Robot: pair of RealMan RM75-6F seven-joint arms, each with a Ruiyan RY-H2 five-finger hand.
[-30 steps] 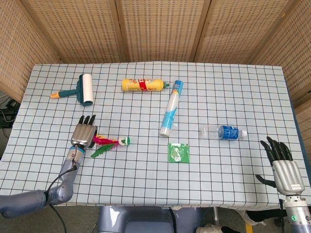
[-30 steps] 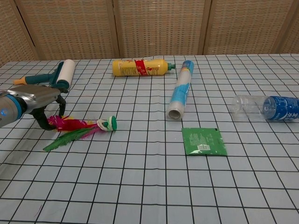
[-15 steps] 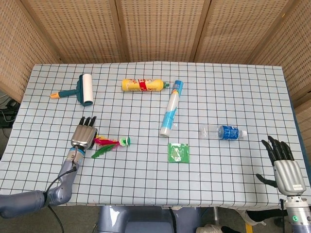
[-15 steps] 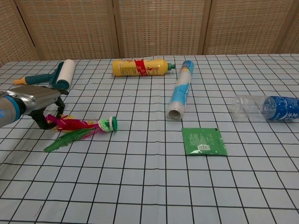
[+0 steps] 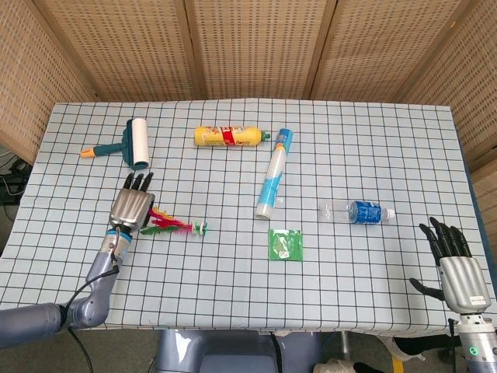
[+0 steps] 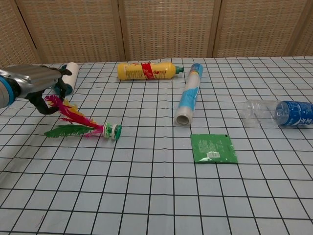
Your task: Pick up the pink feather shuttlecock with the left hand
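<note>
From the head view we look steeply down over the whole checked-cloth counter point(image 5: 326, 140); our chest view sits low and near, facing across the same counter point(image 6: 146, 186).

On the table point(image 5: 373, 140), the lint roller point(image 5: 132, 144) lies at the far left, with the squeeze bottle point(image 5: 231, 136) to its right and the tube point(image 5: 273, 172) running from beside the bottle's cap toward the near edge. The sachet point(image 5: 285, 244) lies just before the tube's near end, and the water bottle point(image 5: 359, 211) lies on its side to the right of both. The feather shuttlecock point(image 5: 175, 226) sits before the lint roller, its feather ends at the left hand point(image 5: 131, 208), while the right hand point(image 5: 455, 265) is over the table's near right corner.
</note>
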